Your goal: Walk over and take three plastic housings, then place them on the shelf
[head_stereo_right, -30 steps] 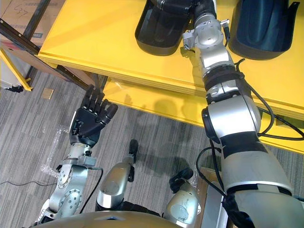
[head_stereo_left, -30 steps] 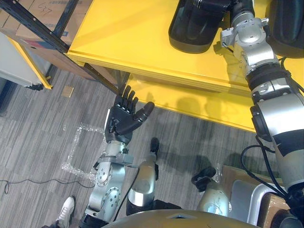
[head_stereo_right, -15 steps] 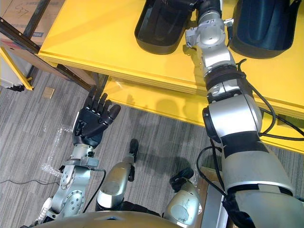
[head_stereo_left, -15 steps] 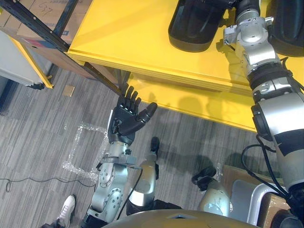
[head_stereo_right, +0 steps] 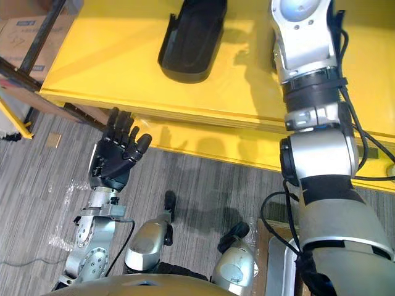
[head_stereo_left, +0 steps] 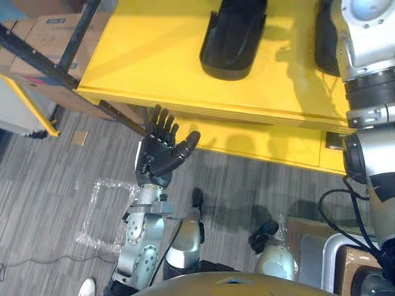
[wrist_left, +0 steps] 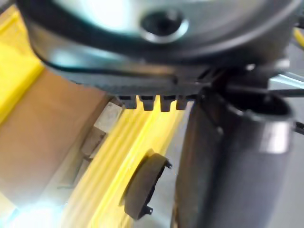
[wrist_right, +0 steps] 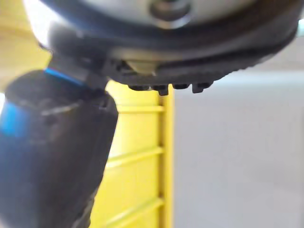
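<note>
A person's white shoe (head_stereo_left: 86, 287) shows at the near edge of the grey carpeted floor (head_stereo_left: 49, 179). A crumpled sheet of clear plastic wrap (head_stereo_left: 102, 209) lies a little beyond it. Above that stretch of floor the left hand (head_stereo_left: 157, 154) is held up with its palm turned inward. Its fingers are straight and spread, the thumb stands out to the side, and it holds nothing. The fingertips come just short of the front edge of the yellow shelf (head_stereo_left: 154, 55).

A lower yellow level (head_stereo_left: 265, 142) juts out beneath that edge. On the shelf's top board lies one black plastic housing (head_stereo_left: 233, 37), its hollow side up and well back from the front lip. A second dark housing (head_stereo_left: 322, 43) sits further right on the same board, mostly hidden behind the right arm, which reaches up over the shelf. In its own wrist view the right hand (wrist_right: 52, 156) shows a dark thumb and short straight fingertips with nothing between them. Yellow rack rungs lie past them. Cardboard boxes (head_stereo_left: 43, 37) are stacked off to the left behind the dark rack frame.
</note>
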Robot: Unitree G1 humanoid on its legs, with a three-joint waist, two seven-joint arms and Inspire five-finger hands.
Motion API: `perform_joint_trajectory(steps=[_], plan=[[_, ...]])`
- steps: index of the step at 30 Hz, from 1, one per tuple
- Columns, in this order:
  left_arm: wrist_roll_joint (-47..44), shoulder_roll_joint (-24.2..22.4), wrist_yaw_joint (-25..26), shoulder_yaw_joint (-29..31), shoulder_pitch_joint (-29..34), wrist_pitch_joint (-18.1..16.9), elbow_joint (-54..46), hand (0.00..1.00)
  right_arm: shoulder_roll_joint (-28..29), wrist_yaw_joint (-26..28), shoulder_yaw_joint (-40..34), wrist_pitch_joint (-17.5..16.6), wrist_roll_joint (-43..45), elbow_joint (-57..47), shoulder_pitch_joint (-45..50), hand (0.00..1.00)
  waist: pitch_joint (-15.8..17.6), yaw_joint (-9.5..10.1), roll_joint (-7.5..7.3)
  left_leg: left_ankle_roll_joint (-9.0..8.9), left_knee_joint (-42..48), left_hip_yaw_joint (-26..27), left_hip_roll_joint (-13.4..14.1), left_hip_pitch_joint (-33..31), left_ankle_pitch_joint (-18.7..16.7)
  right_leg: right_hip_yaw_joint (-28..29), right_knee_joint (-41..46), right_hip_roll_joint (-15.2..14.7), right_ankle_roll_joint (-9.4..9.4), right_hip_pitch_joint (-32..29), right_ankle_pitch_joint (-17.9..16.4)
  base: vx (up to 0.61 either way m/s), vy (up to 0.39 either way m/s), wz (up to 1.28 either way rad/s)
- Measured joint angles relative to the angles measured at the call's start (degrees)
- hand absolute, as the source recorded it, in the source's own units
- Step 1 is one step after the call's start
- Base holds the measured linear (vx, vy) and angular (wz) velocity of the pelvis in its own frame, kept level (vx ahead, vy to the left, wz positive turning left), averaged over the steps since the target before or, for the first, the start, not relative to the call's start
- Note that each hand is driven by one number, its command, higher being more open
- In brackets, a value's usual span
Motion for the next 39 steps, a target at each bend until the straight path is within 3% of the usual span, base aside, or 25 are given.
perform_joint_trajectory(steps=[3, 6, 8, 10, 12, 14, 17, 21, 27, 39], plan=[[0.4, 0.2, 0.1, 2.4, 0.3, -0.3, -0.1, 1.00, -0.3, 5.2, -4.0, 3.3, 4.6, -14.3, 16.6, 1.00, -4.7, -2.12, -3.87, -0.49, -0.1, 3.4, 0.4, 1.8, -0.8, 1.9, -4.5, 1.8, 0.13, 1.6, 1.9, 0.05, -0.030, -0.39], [1.7, 0.5, 0.0, 3.4, 0.4, -0.5, -0.6, 1.00, 0.0, 8.5, -10.3, 6.5, 9.2, -24.7, 34.9, 1.00, -8.2, -3.54, -5.67, -0.92, -0.1, 5.8, 1.1, 3.6, -2.2, 3.8, -7.6, 3.2, 0.20, 3.0, 3.2, 0.04, -0.034, -0.38], [2.6, 0.5, 0.0, 5.3, 1.6, -0.4, -2.5, 1.00, 2.6, 11.6, -15.3, 8.0, 13.5, -30.7, 46.1, 1.00, -8.6, -4.70, -5.97, -1.35, -0.2, 7.1, 1.4, 5.0, -2.9, 4.8, -8.9, 3.9, 0.24, 3.9, 3.9, 0.00, -0.012, -0.38], [3.8, 0.3, 0.0, 9.3, 4.4, 0.1, -5.7, 1.00, 10.9, 14.2, -20.3, 10.5, 15.1, -39.1, 66.2, 1.00, -10.9, -6.93, -6.06, -1.78, -0.3, 9.3, 2.0, 5.7, -3.5, 6.5, -11.4, 5.2, 0.14, 4.1, 4.7, 0.03, -0.023, -0.52], [4.9, -0.2, -0.4, 11.1, 6.1, 0.3, -7.3, 1.00, 15.7, 17.2, -20.4, 12.9, 15.0, -40.9, 79.3, 1.00, -11.8, -8.35, -5.72, -2.19, -0.3, 11.0, 2.5, 6.6, -4.2, 7.8, -12.7, 6.0, 0.19, 4.4, 5.1, 0.04, -0.021, -0.44], [5.9, -0.2, -1.5, 11.1, 7.0, 0.3, -8.0, 1.00, 19.6, 18.3, -19.2, 15.3, 15.1, -41.1, 87.9, 1.00, -12.5, -9.56, -5.70, -2.41, -0.3, 11.9, 3.1, 6.5, -4.5, 8.5, -13.8, 6.8, 0.35, 4.3, 5.4, 0.03, -0.023, -0.22], [8.8, -0.2, -2.9, 11.3, 8.0, 0.6, -8.1, 1.00, 23.1, 19.1, -16.5, 16.0, 17.3, -41.1, 97.1, 1.00, -13.0, -10.45, -5.78, -2.52, -0.3, 12.5, 3.7, 6.4, -4.7, 9.1, -14.5, 7.5, 0.37, 4.0, 5.5, 0.04, -0.020, -0.12], [9.6, -0.2, -2.1, 12.0, 9.7, 3.8, -8.1, 1.00, 27.0, 19.0, -15.5, 14.6, 20.9, -41.0, 102.9, 1.00, -14.6, -10.88, -6.13, -2.99, -0.1, 14.1, 3.9, 6.4, -5.1, 10.7, -14.6, 7.9, 0.10, 2.9, 5.7, 0.06, 0.004, -0.19], [11.6, 1.3, 1.4, 13.4, 8.7, 8.3, -8.0, 1.00, 28.1, 19.3, -13.3, 11.2, 23.4, -40.5, 103.5, 1.00, -16.6, -12.09, -7.51, -3.09, -0.1, 15.9, 3.8, 6.6, -5.4, 12.7, -14.3, 7.9, -0.09, 1.5, 5.8, 0.05, 0.016, -0.15], [12.2, 2.6, 10.3, 14.8, 4.9, 13.1, -8.0, 1.00, 26.6, 19.4, -11.6, 11.1, 24.6, -39.4, 101.4, 1.00, -16.8, -12.43, -7.04, -3.07, 0.0, 18.1, 3.7, 5.8, -6.3, 15.2, -14.2, 8.0, -0.16, -1.0, 5.8, 0.02, 0.008, -0.10]])
